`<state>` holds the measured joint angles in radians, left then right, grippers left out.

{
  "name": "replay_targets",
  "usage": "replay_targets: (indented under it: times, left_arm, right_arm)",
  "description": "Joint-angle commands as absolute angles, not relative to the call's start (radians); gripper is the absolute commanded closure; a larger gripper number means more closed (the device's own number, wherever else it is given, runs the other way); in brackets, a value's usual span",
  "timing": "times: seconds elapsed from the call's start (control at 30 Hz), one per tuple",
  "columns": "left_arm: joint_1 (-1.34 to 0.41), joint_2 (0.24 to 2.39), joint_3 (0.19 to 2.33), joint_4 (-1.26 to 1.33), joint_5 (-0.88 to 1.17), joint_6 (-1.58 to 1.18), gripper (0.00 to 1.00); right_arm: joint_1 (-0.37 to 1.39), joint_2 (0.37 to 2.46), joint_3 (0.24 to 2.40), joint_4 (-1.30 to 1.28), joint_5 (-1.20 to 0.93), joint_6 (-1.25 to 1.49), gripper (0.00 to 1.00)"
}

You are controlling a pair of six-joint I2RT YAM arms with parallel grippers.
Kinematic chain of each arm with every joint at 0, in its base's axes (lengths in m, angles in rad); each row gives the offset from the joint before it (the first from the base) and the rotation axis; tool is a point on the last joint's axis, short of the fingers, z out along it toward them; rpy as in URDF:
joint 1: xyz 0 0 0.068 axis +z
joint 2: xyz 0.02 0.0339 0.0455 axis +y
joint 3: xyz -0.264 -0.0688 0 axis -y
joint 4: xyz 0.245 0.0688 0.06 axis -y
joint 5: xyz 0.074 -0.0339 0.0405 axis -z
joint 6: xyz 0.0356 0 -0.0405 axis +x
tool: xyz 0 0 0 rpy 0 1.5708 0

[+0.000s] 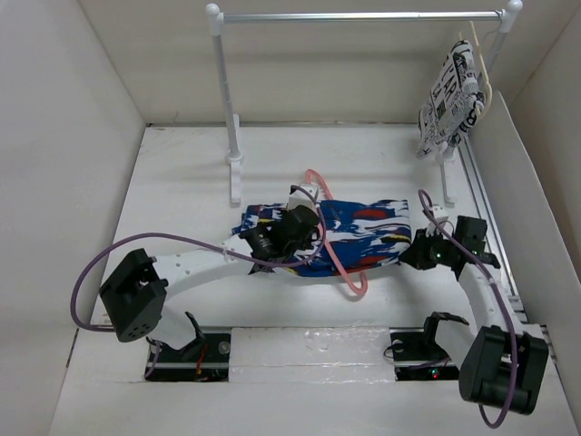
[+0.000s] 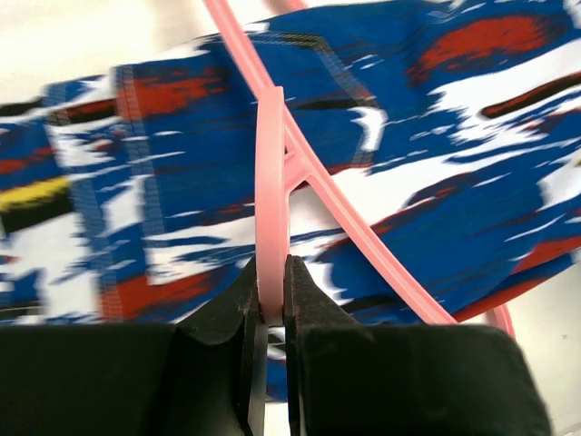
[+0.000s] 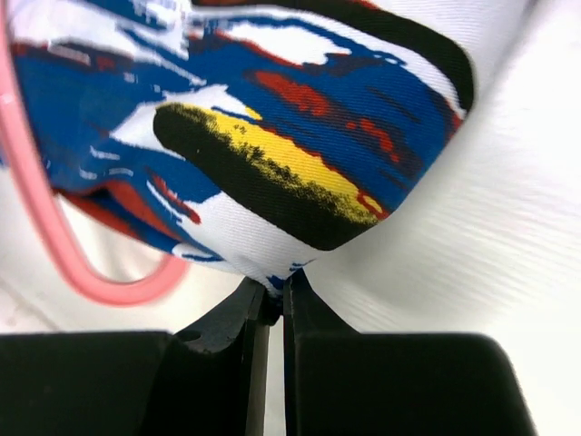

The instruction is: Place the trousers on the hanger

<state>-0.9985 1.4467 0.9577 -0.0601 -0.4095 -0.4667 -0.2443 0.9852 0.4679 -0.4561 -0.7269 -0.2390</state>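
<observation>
The blue splash-print trousers [image 1: 363, 234] lie folded on the white table. The pink hanger [image 1: 338, 254] lies across them, its hook at my left gripper. My left gripper [image 1: 300, 221] is shut on the hanger; in the left wrist view the hanger [image 2: 270, 200] runs up from between the pads over the trousers [image 2: 454, 136]. My right gripper [image 1: 419, 247] is shut on the right edge of the trousers; in the right wrist view the trousers [image 3: 272, 136] bunch up from the pinched tip, with the hanger's curved corner [image 3: 109, 286] at the left.
A white clothes rail [image 1: 363, 16] on two posts stands at the back. A white garment with black newsprint [image 1: 451, 95] hangs on a cream hanger [image 1: 486, 68] at its right end. White walls enclose the table.
</observation>
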Motion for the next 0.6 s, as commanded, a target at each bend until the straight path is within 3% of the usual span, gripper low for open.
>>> replay_targets:
  times: [0.0, 0.3, 0.57]
  left_arm:
    - [-0.985, 1.397, 0.925, -0.183, -0.488, -0.377, 1.0]
    - [-0.985, 1.407, 0.93, -0.193, -0.495, -0.276, 1.0]
    - [-0.985, 1.439, 1.158, -0.258, -0.578, -0.127, 1.0]
  right_arm:
    - [-0.267, 0.936, 0.564, -0.528, -0.568, -0.284, 1.0]
    - [-0.301, 1.02, 0.56, -0.496, -0.532, -0.319, 1.0]
    - [-0.313, 1.058, 0.503, -0.457, -0.497, -0.327, 1.0]
